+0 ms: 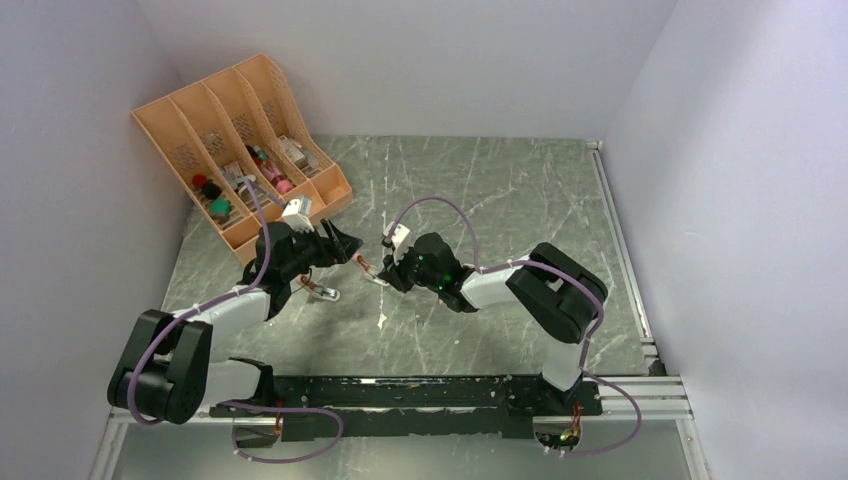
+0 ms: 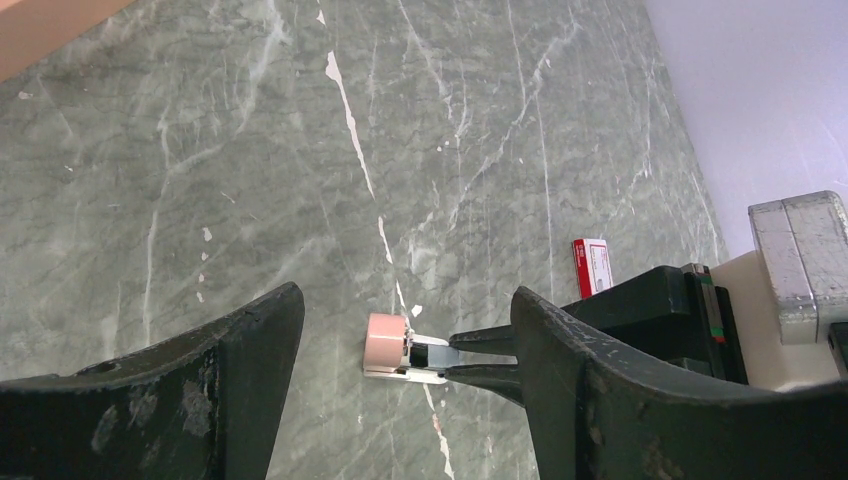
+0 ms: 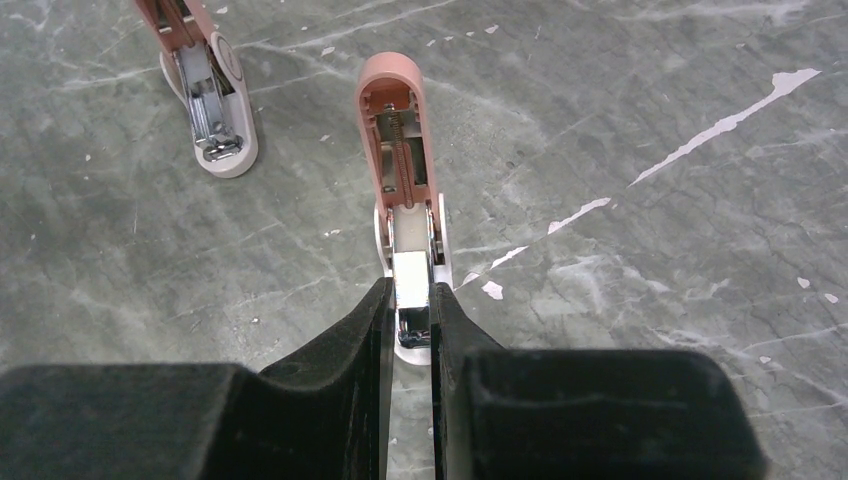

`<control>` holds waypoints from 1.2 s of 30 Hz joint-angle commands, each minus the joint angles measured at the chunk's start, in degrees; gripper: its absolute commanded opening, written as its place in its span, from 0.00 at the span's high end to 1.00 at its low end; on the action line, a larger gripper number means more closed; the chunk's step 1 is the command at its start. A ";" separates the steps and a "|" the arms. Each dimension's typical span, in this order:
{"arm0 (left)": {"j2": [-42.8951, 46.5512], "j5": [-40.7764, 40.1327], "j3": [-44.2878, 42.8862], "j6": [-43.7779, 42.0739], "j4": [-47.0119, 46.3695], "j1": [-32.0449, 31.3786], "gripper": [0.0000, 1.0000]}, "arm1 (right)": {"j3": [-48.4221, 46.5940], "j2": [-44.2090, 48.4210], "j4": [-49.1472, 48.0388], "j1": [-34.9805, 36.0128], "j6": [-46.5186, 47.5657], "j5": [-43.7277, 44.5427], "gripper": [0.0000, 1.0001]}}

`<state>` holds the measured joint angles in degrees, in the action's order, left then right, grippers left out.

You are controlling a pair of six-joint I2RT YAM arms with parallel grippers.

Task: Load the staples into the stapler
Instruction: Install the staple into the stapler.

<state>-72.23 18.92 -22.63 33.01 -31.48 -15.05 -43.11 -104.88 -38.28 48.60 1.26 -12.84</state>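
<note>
Organiser trays (image 1: 240, 140) in orange stand at the far left, against the wall and just behind the left claw (image 1: 352, 245). This claw hangs with its fingers spread wide and holds nothing. On its near side a second pink stapler (image 1: 320, 291) lies open on the counter (image 1: 500, 200).

Ahead of the left claw's tips, framed between them but apart from them, is the open stapler (image 3: 395, 130). Its pink top is folded back with the spring showing, and its white base sits flat on the counter. The right claw (image 3: 408, 300) meets it from the other side, fingers drawn close and clamped on a silvery block (image 3: 410, 285) in the stapler's channel. Whether that block is a strip of staples or the stapler's own metal cannot be told.

The staples' box (image 2: 592, 266), small, red and white, lies flat just beside the right claw's body; the top view hides it under the arm.

Beyond both claws the marbled counter runs bare to the back wall. Rightward it stays bare to a metal rail (image 1: 620, 240) at the edge, where the side wall rises.
</note>
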 commanded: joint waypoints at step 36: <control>-0.11 1.36 0.07 -1.09 -2.09 0.55 0.20 | -1.72 -1.60 4.18 0.22 1.26 2.03 0.89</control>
<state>-72.23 18.92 -22.63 32.91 -31.48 -15.05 -44.25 -105.91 -36.29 48.62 1.63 -11.97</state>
